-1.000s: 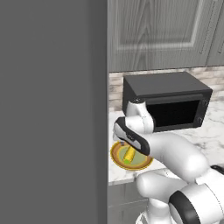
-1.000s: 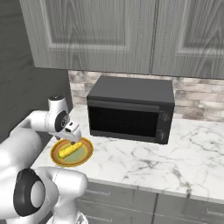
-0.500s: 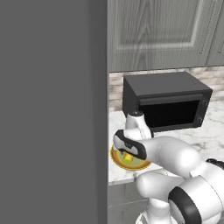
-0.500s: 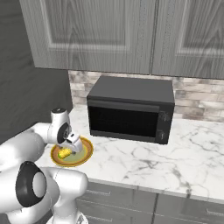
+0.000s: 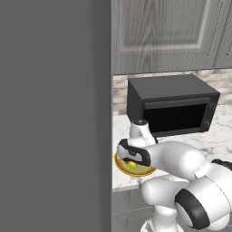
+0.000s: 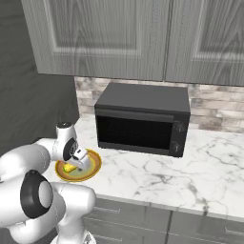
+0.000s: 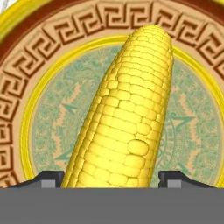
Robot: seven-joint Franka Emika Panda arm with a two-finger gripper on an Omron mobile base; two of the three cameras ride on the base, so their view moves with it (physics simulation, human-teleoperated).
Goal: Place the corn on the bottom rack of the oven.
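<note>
Hand view: the open hand straddles the corn, which lies on the plate beside the black box.

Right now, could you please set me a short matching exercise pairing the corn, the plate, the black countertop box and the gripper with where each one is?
Things:
1. corn
2. plate
3. black countertop box
4. gripper

Places:
A. on the marble counter, at its left end
B. against the brick backsplash, under the cabinets
C. lying on the plate
D. low over the plate, a fingertip on each side of the cob

Pairs: 1-C, 2-A, 3-B, 4-D
</note>
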